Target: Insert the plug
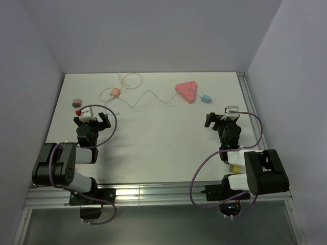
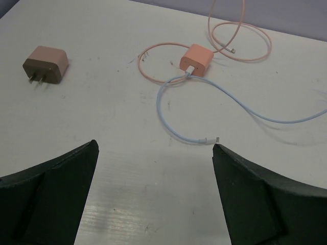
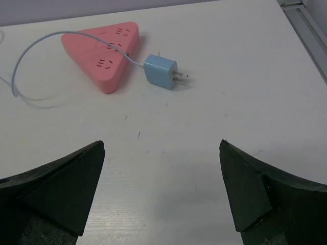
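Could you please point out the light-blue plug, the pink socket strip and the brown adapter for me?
light-blue plug [image 3: 160, 71], right wrist view, on the top of its body.
pink socket strip [image 3: 104, 51], right wrist view, on its flat top face.
brown adapter [image 2: 47, 62], left wrist view, on the middle of its body.

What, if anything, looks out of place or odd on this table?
Nothing looks damaged or spilled. The blue plug lies loose beside the pink socket strip, its prongs pointing away from the strip rather than toward a socket.
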`<state>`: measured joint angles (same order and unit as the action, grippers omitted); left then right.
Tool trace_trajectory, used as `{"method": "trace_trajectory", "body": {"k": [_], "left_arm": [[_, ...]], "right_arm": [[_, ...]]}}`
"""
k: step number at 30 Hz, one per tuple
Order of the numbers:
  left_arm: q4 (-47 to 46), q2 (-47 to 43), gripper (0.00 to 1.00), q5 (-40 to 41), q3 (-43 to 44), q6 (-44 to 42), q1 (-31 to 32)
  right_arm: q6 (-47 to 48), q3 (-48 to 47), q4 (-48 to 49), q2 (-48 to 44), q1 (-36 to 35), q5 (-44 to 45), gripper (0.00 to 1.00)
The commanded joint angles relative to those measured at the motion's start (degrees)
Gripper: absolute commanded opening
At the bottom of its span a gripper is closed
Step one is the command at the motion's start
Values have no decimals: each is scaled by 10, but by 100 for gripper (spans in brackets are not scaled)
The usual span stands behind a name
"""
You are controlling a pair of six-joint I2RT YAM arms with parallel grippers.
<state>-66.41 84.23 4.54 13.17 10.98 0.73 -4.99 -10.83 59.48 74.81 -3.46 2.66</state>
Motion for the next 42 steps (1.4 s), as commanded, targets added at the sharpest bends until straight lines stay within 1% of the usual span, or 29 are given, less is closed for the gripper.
{"method": "trace_trajectory", "body": {"k": [1, 15, 17, 18, 19, 20, 21, 22, 23, 24, 25, 26, 27, 28, 29, 30, 31, 32, 33, 35, 36, 37, 39, 40, 41, 42], "left_arm": [[-24, -6, 100, 9, 13, -25, -2], [-26, -8, 99, 11, 11, -25, -2], [-24, -13, 100, -3, 8, -30, -2], [19, -48, 99, -7, 31, -39, -2], [103, -71, 100, -1, 55, -32, 4], [193, -93, 100, 25, 98, -19, 8], [225, -103, 100, 37, 113, -17, 17], [230, -112, 100, 47, 119, -17, 28], [243, -134, 99, 45, 130, -7, 36], [254, -143, 99, 49, 139, 4, 49], [268, -150, 99, 55, 150, 24, 53], [294, -156, 100, 62, 167, 51, 54], [342, -151, 100, 92, 205, 108, 55], [384, -144, 99, 119, 229, 147, 55], [433, -136, 100, 157, 257, 192, 55], [561, -109, 99, 211, 324, 286, 57], [610, -94, 99, 223, 360, 314, 57], [648, -78, 100, 221, 418, 337, 56], [686, -52, 100, 204, 440, 343, 55], [751, -30, 100, 198, 478, 373, 53], [778, -9, 100, 176, 490, 380, 45], [804, 0, 99, 109, 498, 382, 35], [798, 3, 99, 24, 488, 370, -4], [779, -6, 99, -39, 470, 364, -6], [738, -42, 99, -69, 427, 366, -20], [725, -68, 100, -77, 408, 366, -35]], "right_arm": [[17, -17, 37, -4, 3, 17, 100], [17, -17, 38, -4, 4, 17, 100], [16, -15, 39, -5, 3, 17, 100], [17, -16, 39, -4, 4, 17, 100], [14, -16, 37, -5, 3, 26, 100], [11, -25, 29, -8, 4, 39, 100], [8, -31, 8, -15, 1, 52, 100], [5, -34, -15, -21, -2, 80, 100], [3, -53, -40, -39, -10, 139, 100], [0, -72, -75, -47, -22, 151, 100], [-5, -96, -167, -58, -33, 155, 100], [-6, -116, -200, -60, -37, 155, 100], [-14, -152, -232, -60, -42, 163, 100], [-79, -174, -323, -56, -51, 184, 100], [-121, -243, -395, -48, -51, 202, 100], [-143, -279, -465, -34, -51, 198, 100], [-139, -303, -516, -17, -49, 161, 100], [-124, -342, -536, 17, -47, 124, 100], [-123, -356, -553, 31, -45, 50, 100], [-135, -375, -564, 52, -41, -11, 100], [-145, -373, -562, 50, -40, -23, 100], [-170, -369, -548, 35, -39, -46, 100], [-200, -365, -543, 21, -42, -61, 100], [-209, -365, -548, 10, -44, -87, 100], [-208, -368, -549, 4, -46, -103, 100], [-203, -366, -552, -3, -51, -113, 100]]}}
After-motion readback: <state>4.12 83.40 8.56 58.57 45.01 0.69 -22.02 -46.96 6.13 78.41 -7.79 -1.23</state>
